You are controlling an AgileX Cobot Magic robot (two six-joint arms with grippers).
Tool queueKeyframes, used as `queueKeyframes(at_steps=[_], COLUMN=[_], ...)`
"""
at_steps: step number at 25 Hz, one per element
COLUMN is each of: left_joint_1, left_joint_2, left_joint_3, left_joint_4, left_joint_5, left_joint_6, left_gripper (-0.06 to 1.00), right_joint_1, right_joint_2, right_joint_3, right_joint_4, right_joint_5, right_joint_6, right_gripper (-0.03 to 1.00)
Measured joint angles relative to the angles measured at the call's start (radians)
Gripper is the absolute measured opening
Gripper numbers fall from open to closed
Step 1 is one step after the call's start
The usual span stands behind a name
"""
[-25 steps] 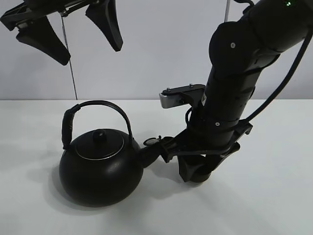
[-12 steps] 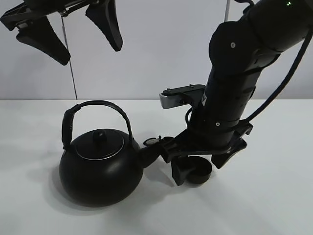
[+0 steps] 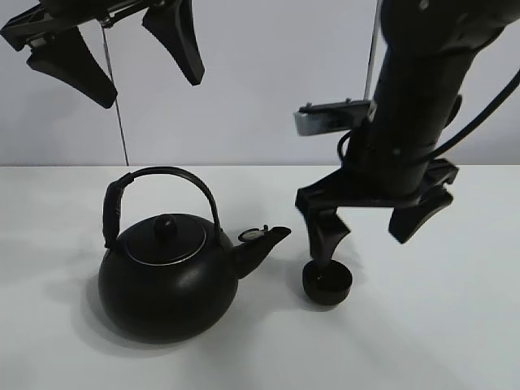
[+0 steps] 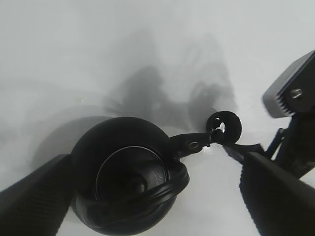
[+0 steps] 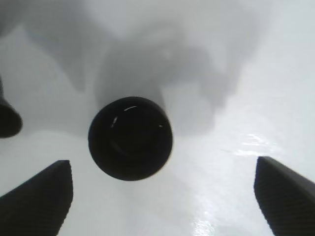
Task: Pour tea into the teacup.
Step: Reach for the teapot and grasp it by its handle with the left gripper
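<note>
The teacup, small, black and handleless, stands upright on the white table just right of the kettle's spout. It also shows in the right wrist view and the left wrist view. The big black kettle with an arched handle sits upright at left centre, and shows from above in the left wrist view. My right gripper is open and empty, above the teacup and touching nothing. My left gripper is open and empty, high above the kettle. No tea stream shows.
The white tabletop runs back to a pale wall. The right arm's camera bracket juts out above the cup. A thin cable hangs at the back left.
My right gripper has opened, let go of the teacup and risen above it. The teacup now stands free on the table. The kettle and the left gripper have not moved.
</note>
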Motion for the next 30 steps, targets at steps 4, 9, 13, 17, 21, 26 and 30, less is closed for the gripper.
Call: queueKeyframes(at_steps=[4, 9, 13, 17, 21, 26, 30], left_joint_1=[0.0, 0.0, 0.0, 0.0, 0.0, 0.0, 0.0], left_joint_2=[0.0, 0.0, 0.0, 0.0, 0.0, 0.0, 0.0], left_joint_3=[0.0, 0.0, 0.0, 0.0, 0.0, 0.0, 0.0], left_joint_4=[0.0, 0.0, 0.0, 0.0, 0.0, 0.0, 0.0], left_joint_5=[0.0, 0.0, 0.0, -0.005, -0.007, -0.007, -0.007], left_joint_6=[0.0, 0.0, 0.0, 0.0, 0.0, 0.0, 0.0], left_gripper=[0.65, 0.65, 0.65, 0.65, 0.65, 0.65, 0.65], right_joint_1=[-0.098, -0.229, -0.272, -0.273, -0.273, -0.273, -0.273], right_joint_2=[-0.098, -0.219, -0.285, -0.302, -0.302, -0.302, -0.302], right_joint_3=[-0.001, -0.001, -0.003, -0.008, -0.008, -0.008, -0.008], right_joint_4=[0.025, 0.154, 0.212, 0.231, 0.233, 0.233, 0.233], right_joint_5=[0.035, 0.034, 0.035, 0.034, 0.034, 0.034, 0.031], right_joint_6=[0.0, 0.0, 0.0, 0.0, 0.006, 0.039, 0.052], right_gripper=[0.69, 0.69, 0.69, 0.69, 0.69, 0.69, 0.69])
